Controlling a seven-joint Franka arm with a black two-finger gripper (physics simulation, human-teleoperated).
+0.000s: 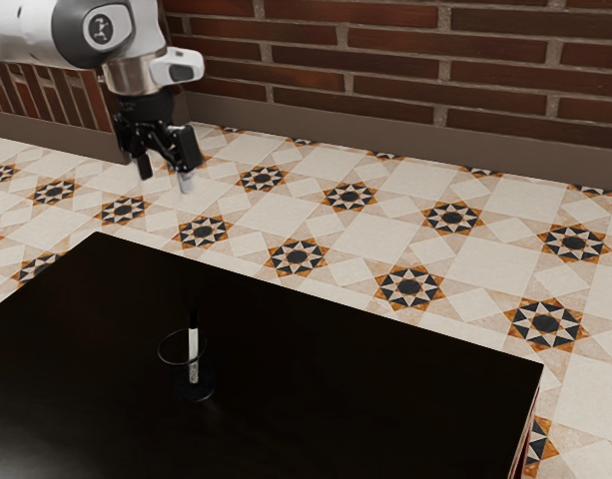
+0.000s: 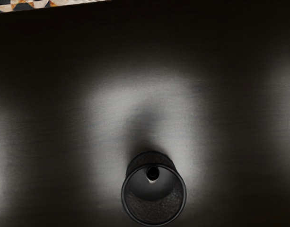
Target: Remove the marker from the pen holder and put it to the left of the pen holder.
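**Nothing gripped right now**

Slim white, black-capped marker [image 1: 194, 356] is stood in the round, see-through dark pen holder [image 1: 200, 387]. Black two-finger gripper [image 1: 165, 176] is spread open, empty, seen at the holder's 12 o'clock in the exterior view.

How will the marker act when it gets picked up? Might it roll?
The marker looks straight and slim, so it's probably stiff and light. Its end looks round, so it might roll if laid flat. It's much thinner than the pen holder, so it should probably slide out easily.
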